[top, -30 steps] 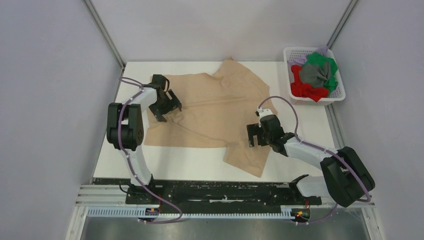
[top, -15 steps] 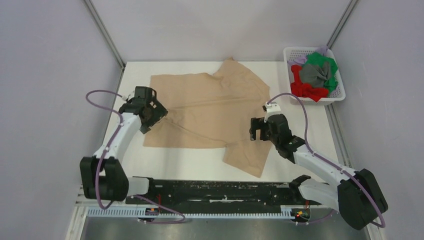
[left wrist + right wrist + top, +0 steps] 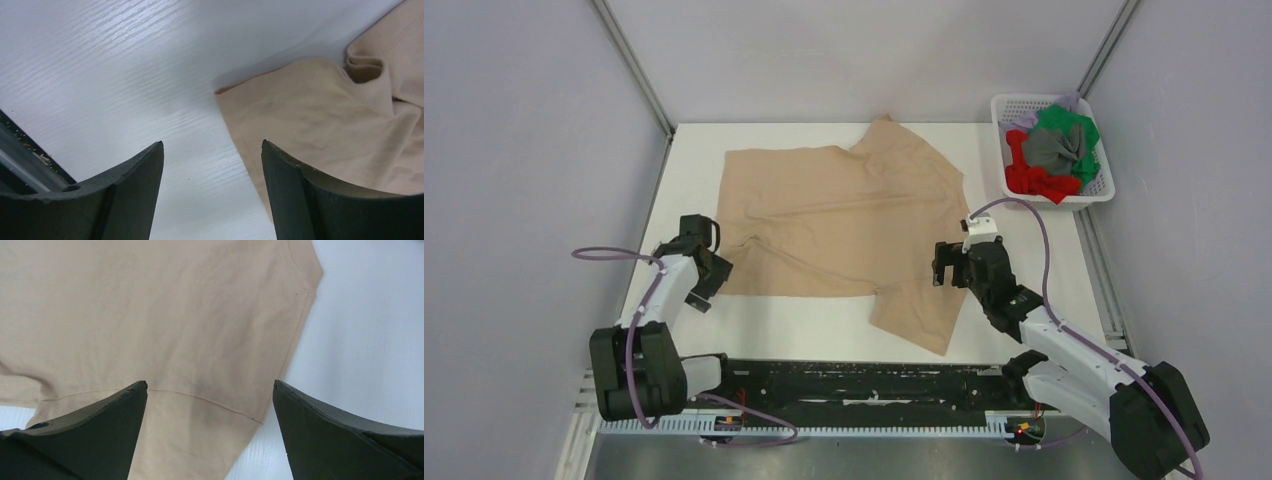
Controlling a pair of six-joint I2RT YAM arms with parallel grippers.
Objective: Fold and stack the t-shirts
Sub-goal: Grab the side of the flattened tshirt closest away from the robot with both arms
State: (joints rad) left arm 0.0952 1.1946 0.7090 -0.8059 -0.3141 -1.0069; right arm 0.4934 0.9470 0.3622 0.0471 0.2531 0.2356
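The beige t-shirt [image 3: 844, 215] lies spread on the white table, with a sleeve trailing toward the near edge. My left gripper [image 3: 707, 278] is open and empty at the shirt's near-left corner; in the left wrist view [image 3: 212, 150] its fingers straddle the cloth edge [image 3: 320, 115]. My right gripper [image 3: 948, 268] is open and empty over the shirt's right side; the right wrist view [image 3: 210, 390] shows the hem and sleeve seam [image 3: 200, 340] between its fingers. Red, green, grey and lavender shirts [image 3: 1054, 150] sit crumpled in the basket.
The white mesh basket [image 3: 1101, 195] stands at the far right corner of the table. Grey walls and metal rails close in the table on three sides. Bare white table [image 3: 814, 325] shows along the near edge.
My left gripper has moved off the shirt's left side and pulled back toward the near-left corner, leaving the cloth flatter. My right gripper has drifted slightly right and stays open.
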